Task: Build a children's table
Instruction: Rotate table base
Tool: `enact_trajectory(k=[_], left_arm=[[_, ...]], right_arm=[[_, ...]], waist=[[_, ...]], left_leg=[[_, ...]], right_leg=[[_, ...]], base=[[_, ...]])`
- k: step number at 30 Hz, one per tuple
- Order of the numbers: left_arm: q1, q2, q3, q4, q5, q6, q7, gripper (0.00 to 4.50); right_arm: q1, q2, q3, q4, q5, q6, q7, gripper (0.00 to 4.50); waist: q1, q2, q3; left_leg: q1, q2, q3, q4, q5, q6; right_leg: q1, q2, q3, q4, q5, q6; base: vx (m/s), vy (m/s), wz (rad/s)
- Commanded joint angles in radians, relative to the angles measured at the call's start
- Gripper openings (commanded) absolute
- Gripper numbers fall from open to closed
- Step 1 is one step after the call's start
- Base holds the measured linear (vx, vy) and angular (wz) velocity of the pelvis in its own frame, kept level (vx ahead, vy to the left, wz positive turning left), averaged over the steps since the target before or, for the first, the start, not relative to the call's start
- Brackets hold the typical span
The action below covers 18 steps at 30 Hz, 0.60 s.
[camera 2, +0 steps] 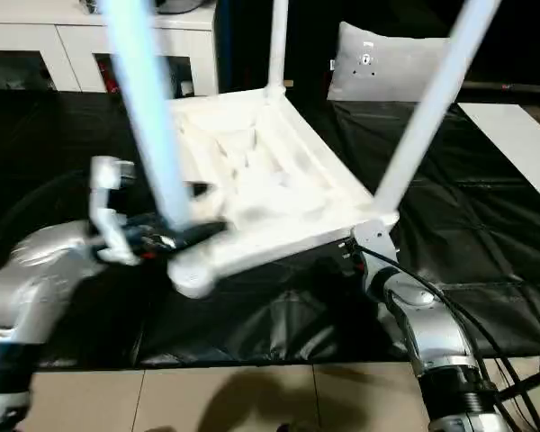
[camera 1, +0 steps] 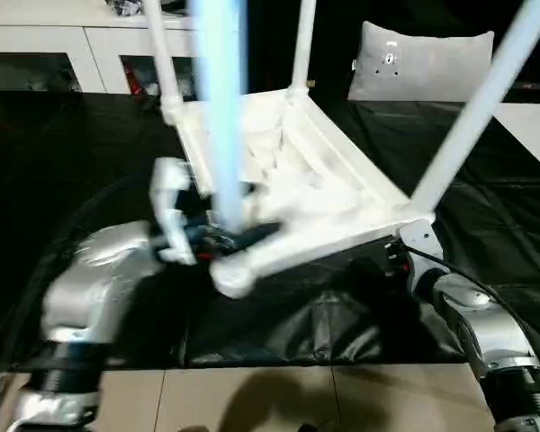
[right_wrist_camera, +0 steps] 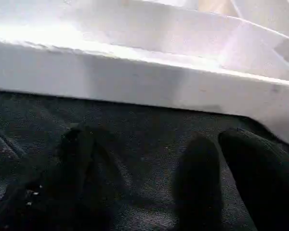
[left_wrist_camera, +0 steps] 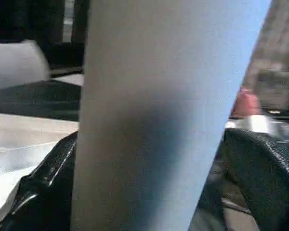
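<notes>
The children's table lies upside down and tilted on a black sheet, its ribbed white underside [camera 1: 297, 171] facing up. Its legs rise from the corner sockets: near-left leg [camera 1: 220, 108], near-right leg [camera 1: 477, 108], and two far ones [camera 1: 162, 54] [camera 1: 303, 40]. My left gripper [camera 1: 211, 236] holds the base of the near-left leg; in the left wrist view the leg [left_wrist_camera: 154, 96] stands between the black fingers [left_wrist_camera: 265, 163]. My right gripper [camera 2: 346, 252] is open low beside the near-right corner, with its fingers [right_wrist_camera: 260, 178] over the sheet just below the top's rim [right_wrist_camera: 135, 82].
The black sheet [camera 1: 90, 153] covers a work table, with light tiles [camera 1: 270, 396] in front of it. A grey cushion [camera 1: 423, 63] stands behind the table, a white cabinet [camera 1: 54, 40] at the back left. A black cable [camera 1: 472, 274] runs along my right forearm.
</notes>
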Motion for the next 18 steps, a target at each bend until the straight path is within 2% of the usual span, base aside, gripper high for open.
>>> enact_trajectory(k=[1,4,6,7,8,9,10,14,16,18], left_arm=[[0.009,0.003,-0.054,-0.092,-0.057,0.051,-0.059,4.41],[0.018,0.006,-0.072,-0.124,-0.08,0.073,-0.066,4.41],[0.029,-0.005,-0.086,-0.165,-0.112,0.098,-0.064,4.41],[0.033,-0.014,-0.093,-0.184,-0.124,0.109,-0.061,4.41],[0.036,-0.018,-0.099,-0.196,-0.13,0.115,-0.061,4.41],[0.04,-0.03,-0.112,-0.221,-0.141,0.128,-0.053,4.41],[0.042,-0.037,-0.119,-0.232,-0.144,0.132,-0.046,4.41],[0.041,-0.1,-0.129,-0.248,-0.18,0.155,0.013,4.41],[0.04,-0.107,-0.132,-0.247,-0.18,0.155,0.018,4.41],[0.036,-0.128,-0.164,-0.236,-0.154,0.144,0.022,4.41]], right_arm=[[-0.008,-0.018,-0.025,0.035,-0.01,-0.005,-0.018,4.5],[-0.011,-0.022,-0.026,0.038,-0.01,-0.021,-0.011,4.5],[-0.022,-0.023,-0.023,0.047,-0.005,-0.046,0.005,4.5],[-0.027,-0.023,-0.019,0.051,-0.004,-0.055,0.012,4.5],[-0.031,-0.022,-0.016,0.052,-0.004,-0.059,0.017,4.5],[-0.042,-0.016,-0.006,0.056,-0.006,-0.068,0.026,4.5],[-0.049,-0.012,-0.001,0.06,-0.007,-0.072,0.03,4.5],[-0.086,0.016,0.037,0.081,-0.022,-0.1,0.046,4.5],[-0.092,0.02,0.044,0.082,-0.025,-0.102,0.048,4.5],[-0.131,0.053,0.081,0.105,-0.038,-0.134,0.066,4.5]], waist=[[0.001,0.002,-0.064],[-0.002,-0.005,-0.062],[-0.002,-0.002,-0.062],[-0.003,-0.01,-0.06],[-0.003,-0.008,-0.06],[-0.005,-0.016,-0.06],[-0.005,-0.012,-0.06],[-0.017,-0.016,-0.06],[-0.021,-0.017,-0.06],[-0.029,-0.014,-0.06]], left_leg=[[-0.016,0.066,-0.014,-0.08,-0.031,0.056],[-0.017,0.065,-0.011,-0.08,-0.028,0.066],[-0.017,0.064,-0.012,-0.078,-0.036,0.066],[-0.02,0.063,-0.011,-0.079,-0.047,0.065],[-0.019,0.062,-0.011,-0.079,-0.047,0.065],[-0.019,0.062,-0.011,-0.078,-0.046,0.067],[-0.021,0.063,-0.011,-0.078,-0.042,0.067],[-0.024,0.06,-0.01,-0.075,-0.038,0.069],[-0.027,0.059,-0.011,-0.075,-0.038,0.072],[-0.027,0.058,-0.012,-0.075,-0.045,0.076]], right_leg=[[0.067,-0.081,0.07,-0.065,-0.205,-0.216],[0.068,-0.079,0.07,-0.066,-0.202,-0.223],[0.069,-0.08,0.069,-0.067,-0.223,-0.219],[0.07,-0.08,0.068,-0.071,-0.261,-0.205],[0.07,-0.079,0.068,-0.073,-0.271,-0.2],[0.069,-0.078,0.068,-0.075,-0.287,-0.19],[0.07,-0.08,0.067,-0.074,-0.291,-0.188],[0.07,-0.076,0.066,-0.075,-0.281,-0.19],[0.071,-0.075,0.065,-0.077,-0.285,-0.185],[0.069,-0.074,0.064,-0.079,-0.308,-0.174]], base=[[0.0,0.0,0.0],[0.0,0.0,0.0],[0.0,0.0,0.0],[0.0,0.0,0.0],[0.0,0.0,0.0],[0.0,0.0,0.0],[0.0,0.0,0.0],[0.0,0.0,0.0],[0.0,0.0,0.0],[0.0,0.0,0.0]])
